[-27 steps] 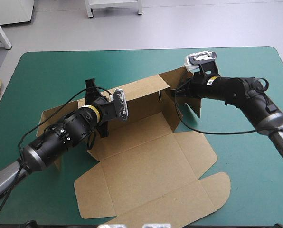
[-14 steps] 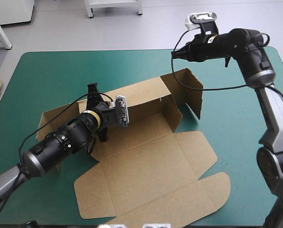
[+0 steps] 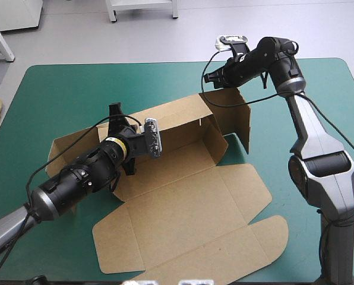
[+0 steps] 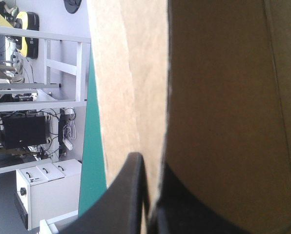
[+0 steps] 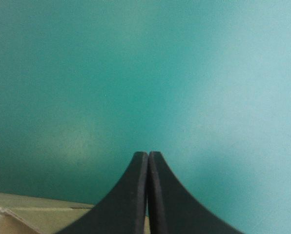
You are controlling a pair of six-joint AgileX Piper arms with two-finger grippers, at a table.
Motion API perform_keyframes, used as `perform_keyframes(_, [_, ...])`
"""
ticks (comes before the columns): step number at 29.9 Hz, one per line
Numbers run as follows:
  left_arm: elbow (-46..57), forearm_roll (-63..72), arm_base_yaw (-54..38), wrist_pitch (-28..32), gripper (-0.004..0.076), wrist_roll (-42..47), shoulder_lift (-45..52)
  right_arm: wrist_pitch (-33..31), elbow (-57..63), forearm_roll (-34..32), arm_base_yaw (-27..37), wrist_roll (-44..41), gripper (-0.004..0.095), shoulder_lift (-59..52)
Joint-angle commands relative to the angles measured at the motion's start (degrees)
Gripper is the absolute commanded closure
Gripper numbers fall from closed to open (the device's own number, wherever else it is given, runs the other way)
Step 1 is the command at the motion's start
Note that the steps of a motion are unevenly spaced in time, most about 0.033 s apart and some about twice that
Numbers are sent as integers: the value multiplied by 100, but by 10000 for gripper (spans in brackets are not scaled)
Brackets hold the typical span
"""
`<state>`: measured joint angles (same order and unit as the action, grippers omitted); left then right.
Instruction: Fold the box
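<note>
The high view looks forward and down from behind the robot over the table (image 3: 64,89) to its far edge. The left wrist view, turned a quarter turn, sits hard against the box (image 4: 223,97), looking along it into the room. The right wrist view looks closely down at bare teal-green cover (image 5: 135,73). All three share the box.

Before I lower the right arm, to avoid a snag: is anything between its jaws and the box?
Nothing visible does. The right jaws, shut, hang over bare cover just beyond the box's raised far flap; board shows right under them.
</note>
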<state>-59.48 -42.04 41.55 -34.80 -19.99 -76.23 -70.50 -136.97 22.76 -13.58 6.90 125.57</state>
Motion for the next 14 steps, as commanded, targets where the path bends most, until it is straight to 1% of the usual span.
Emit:
perform_keyframes(1, [-14,439,110,195,733,214,18,-91,-185,188,102,-10,908,-453])
perform_keyframes(6, [-14,403,110,195,733,263,18,-91,-66,364,102,-54,908,-653])
perform_keyframes(14, [-14,375,110,246,732,317,18,-104,987,345,102,30,908,-897])
